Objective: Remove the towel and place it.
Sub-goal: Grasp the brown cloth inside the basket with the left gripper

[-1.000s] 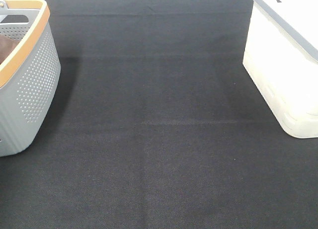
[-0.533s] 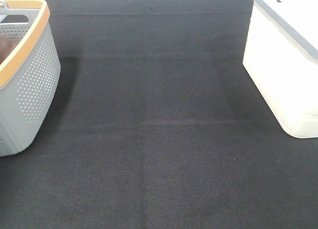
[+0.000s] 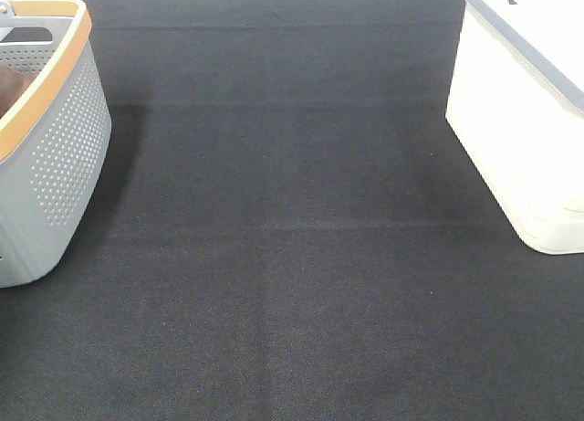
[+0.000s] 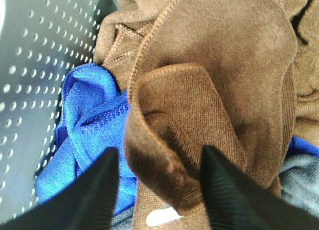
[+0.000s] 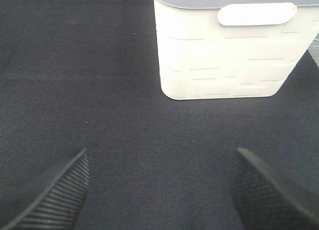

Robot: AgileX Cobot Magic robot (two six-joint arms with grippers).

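Left gripper (image 4: 159,152) narrower now, ribbed fingers (image 4: 94,200) astride plush brown towel (image 4: 224,55) fold

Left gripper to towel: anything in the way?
Nothing visible. The left gripper straddles a raised fold of the towel in the basket; the blue cloth lies beside that fold, not over it.

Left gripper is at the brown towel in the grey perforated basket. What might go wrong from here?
The left gripper straddles only one fold of the reddish-brown terry towel; a thin pinch may slip on lifting. The crumpled blue cloth lies against that fold by one fingertip and could be dragged out.
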